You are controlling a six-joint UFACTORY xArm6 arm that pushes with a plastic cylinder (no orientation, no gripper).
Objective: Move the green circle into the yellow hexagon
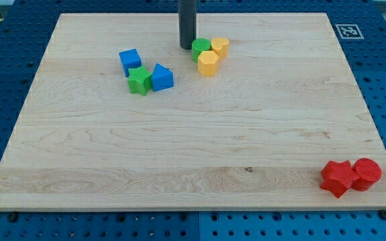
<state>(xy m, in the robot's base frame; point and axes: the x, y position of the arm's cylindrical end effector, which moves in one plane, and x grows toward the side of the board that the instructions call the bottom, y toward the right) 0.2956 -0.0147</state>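
Observation:
The green circle (200, 48) sits near the view's top centre, touching the yellow hexagon (208, 63) just below and right of it. A second yellow block (220, 46) lies against the green circle's right side. My tip (187, 46) stands at the green circle's left edge, touching or nearly touching it.
A blue cube (130, 61), a green star-like block (139, 80) and a blue triangular block (162, 77) cluster at the view's upper left. A red star (338, 178) and a red circle (366, 173) sit at the bottom right corner of the wooden board (193, 167).

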